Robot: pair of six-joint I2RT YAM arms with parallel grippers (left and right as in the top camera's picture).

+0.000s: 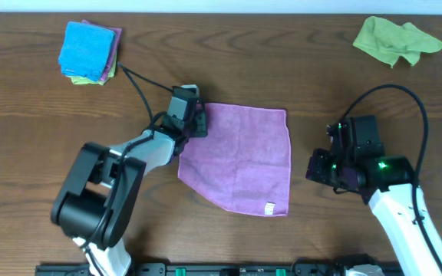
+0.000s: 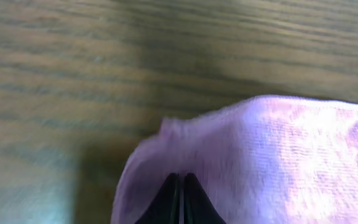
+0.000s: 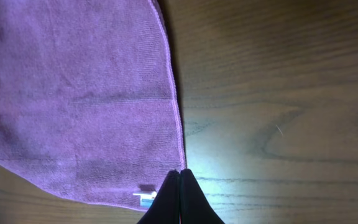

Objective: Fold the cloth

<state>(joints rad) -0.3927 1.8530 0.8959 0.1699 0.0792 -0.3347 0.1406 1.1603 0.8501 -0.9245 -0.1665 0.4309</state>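
The left pincer (image 2: 180, 186) pinches the cloth (image 1: 244, 157) at its far-left corner, probably to pull it straight, while the right pincer (image 3: 179, 180) waits pressed together, empty.

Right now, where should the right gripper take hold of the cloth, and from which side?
Probably the corner with the white tag, approached from the right, low over the table. The cloth lies flat, so only its edges can be pinched, and that corner lies just beside the right gripper, now shut.
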